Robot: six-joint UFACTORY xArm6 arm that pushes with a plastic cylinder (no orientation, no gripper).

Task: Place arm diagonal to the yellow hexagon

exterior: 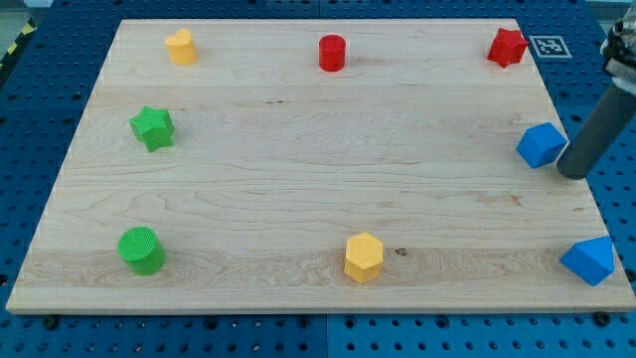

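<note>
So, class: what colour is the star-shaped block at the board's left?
Green star, clear in the camera view.

The wooden desk (298, 149) carries a yellow hexagon (364, 258), yellow block (180, 46), red cylinder (332, 53), red star (507, 47), green star (152, 127), green cylinder (141, 250), and two blue blocks (541, 144) (590, 261).

Robotics test bench in a laboratory setting. Pale wooden board (298, 149) laid flat on a blue perforated metal base (40, 109) with a regular grid of holes. Black-and-white printed marker tag (550, 46) fixed just off the board's top right corner. Yellow-and-black hazard striping (18, 45) along the view's top left edge. Small coloured plastic blocks spread around the board's margins, among them a yellow hexagon (364, 258). Dark machine rod, my tip (571, 174), at the view's right edge
</note>
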